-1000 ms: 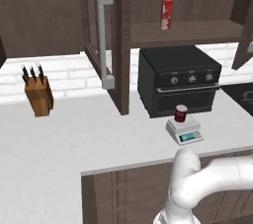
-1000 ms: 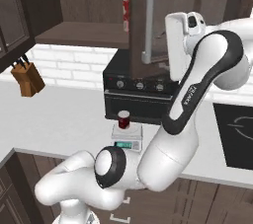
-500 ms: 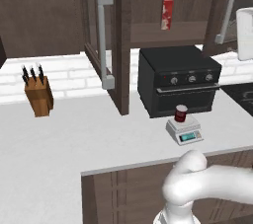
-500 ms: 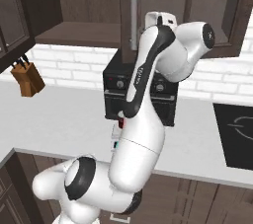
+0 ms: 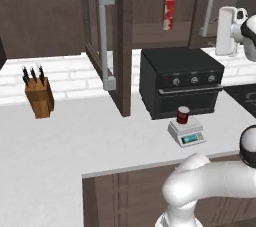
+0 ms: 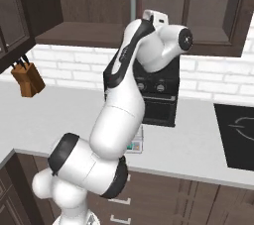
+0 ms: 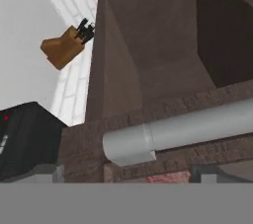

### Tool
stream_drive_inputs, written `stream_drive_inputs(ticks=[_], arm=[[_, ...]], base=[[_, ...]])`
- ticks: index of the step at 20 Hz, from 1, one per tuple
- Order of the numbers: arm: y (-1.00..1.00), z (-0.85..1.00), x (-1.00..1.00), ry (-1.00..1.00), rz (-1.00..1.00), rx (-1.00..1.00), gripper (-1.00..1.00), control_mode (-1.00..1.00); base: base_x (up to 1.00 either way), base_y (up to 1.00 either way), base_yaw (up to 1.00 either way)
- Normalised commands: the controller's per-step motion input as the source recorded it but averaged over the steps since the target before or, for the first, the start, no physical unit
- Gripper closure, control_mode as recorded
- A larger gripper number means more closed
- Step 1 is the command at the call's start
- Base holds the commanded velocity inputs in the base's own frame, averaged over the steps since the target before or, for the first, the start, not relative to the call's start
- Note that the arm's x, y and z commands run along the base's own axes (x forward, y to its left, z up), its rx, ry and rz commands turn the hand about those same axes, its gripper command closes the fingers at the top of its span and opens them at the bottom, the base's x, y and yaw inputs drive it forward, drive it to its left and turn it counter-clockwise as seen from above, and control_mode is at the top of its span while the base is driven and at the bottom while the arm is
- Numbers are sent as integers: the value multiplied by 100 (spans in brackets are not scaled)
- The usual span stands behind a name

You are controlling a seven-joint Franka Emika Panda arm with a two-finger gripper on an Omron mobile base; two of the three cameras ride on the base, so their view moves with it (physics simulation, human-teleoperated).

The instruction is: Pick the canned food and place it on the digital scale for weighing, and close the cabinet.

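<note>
Since a second ago the right-hand door of the dark brown wood wall cabinet [image 5: 150, 6] has been swinging further toward shut, and the arm has been moving along with it; the small dark-red cylindrical can [image 5: 183, 114] and the small light-grey boxy scale [image 5: 186, 132] are staying where they were. In the left base view the can is standing upright on the scale's flat top platform, and the scale is sitting on the white countertop [image 5: 75, 146] just in front of the large black oven [image 5: 180, 78], near the counter's front edge. A tall slim red-and-white box [image 5: 169, 13] is standing on the cabinet shelf above the oven, the left door with its long light-grey bar handle [image 5: 106, 38] is hanging open over the counter, and a brown wooden knife block [image 5: 39, 96] is sitting toward the counter's back left. The white hand is reaching up at the right edge beside the right door's handle [image 5: 208, 6]. In the right base view the arm is arching up in front of the oven toward the cabinet, hiding the can. In the hand view the grey bar handle [image 7: 188, 131] is lying across the frame very close to the camera against the brown door; whether the jaws are spread or pressed together cannot be told.
</note>
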Motion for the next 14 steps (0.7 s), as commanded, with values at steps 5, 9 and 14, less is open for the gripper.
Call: stream_drive_inputs(ticks=[5, 9, 14], arm=[[-37, 0, 100, 1, 0, 0, -100, -100], [-34, -9, 95, -1, 0, 0, -100, -100], [-69, -10, -62, -30, 0, 4, -100, -100]], base=[[0, 0, 0], [0, 0, 0], [0, 0, 0]])
